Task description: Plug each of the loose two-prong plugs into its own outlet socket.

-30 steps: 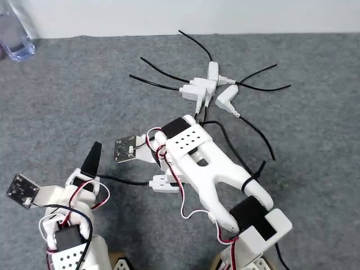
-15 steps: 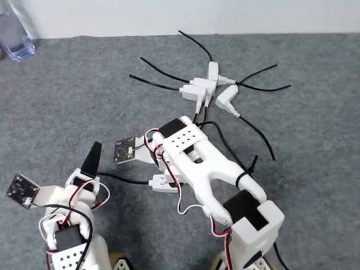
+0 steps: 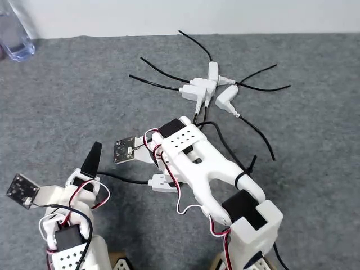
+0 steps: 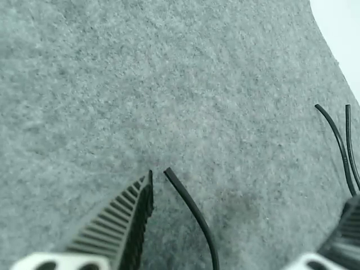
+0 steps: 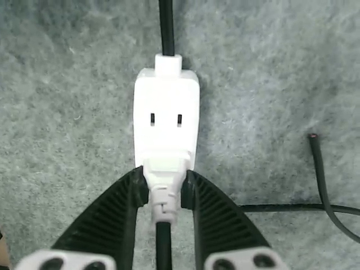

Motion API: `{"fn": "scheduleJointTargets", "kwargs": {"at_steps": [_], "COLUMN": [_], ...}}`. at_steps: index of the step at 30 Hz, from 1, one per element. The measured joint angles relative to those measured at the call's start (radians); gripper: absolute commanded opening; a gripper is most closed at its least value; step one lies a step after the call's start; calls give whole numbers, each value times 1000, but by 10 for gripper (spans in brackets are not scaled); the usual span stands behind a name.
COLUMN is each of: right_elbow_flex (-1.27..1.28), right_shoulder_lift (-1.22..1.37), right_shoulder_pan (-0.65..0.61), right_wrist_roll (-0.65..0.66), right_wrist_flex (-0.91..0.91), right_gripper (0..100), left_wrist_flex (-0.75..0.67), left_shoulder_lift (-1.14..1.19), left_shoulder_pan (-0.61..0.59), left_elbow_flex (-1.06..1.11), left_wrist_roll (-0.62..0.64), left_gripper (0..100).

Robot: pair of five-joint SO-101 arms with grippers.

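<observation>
Right arm [image 3: 208,169] shifted slightly, right fingers [image 5: 112,219] clamping plug [image 5: 164,174] butted against outlet socket [image 5: 166,112], left fingers [image 4: 121,225] wide

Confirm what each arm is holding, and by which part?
Right gripper: jaws shut on the white plug, pinching the sides of its body where it meets the outlet socket. Left gripper: open, holding nothing.

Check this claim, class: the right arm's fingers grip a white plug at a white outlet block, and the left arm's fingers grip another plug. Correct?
Not the left: the left wrist view shows the left arm's fingers open, holding nothing, beside a loose black cable end. The right arm's fingers do grip the white plug at the white outlet block.
</observation>
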Motion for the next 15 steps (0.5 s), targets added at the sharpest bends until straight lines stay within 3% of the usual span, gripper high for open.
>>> {"fn": "scheduleJointTargets", "kwargs": {"at_steps": [3,8,15], "right_elbow_flex": [-8,-57,-35], "right_shoulder_lift": [0,8,-2], "right_shoulder_pan": [0,-25,-87], "right_wrist_roll": [0,-60,-72], "right_wrist_flex": [28,94,140], "right_gripper": [35,168,155], "left_wrist_flex": [0,0,0], "left_shoulder_lift": [0,0,0], "left_shoulder_pan": [0,0,-29], "left_elbow_flex": [0,0,0], "left_wrist_roll": [0,0,-2], "left_gripper": [472,472,472]}}
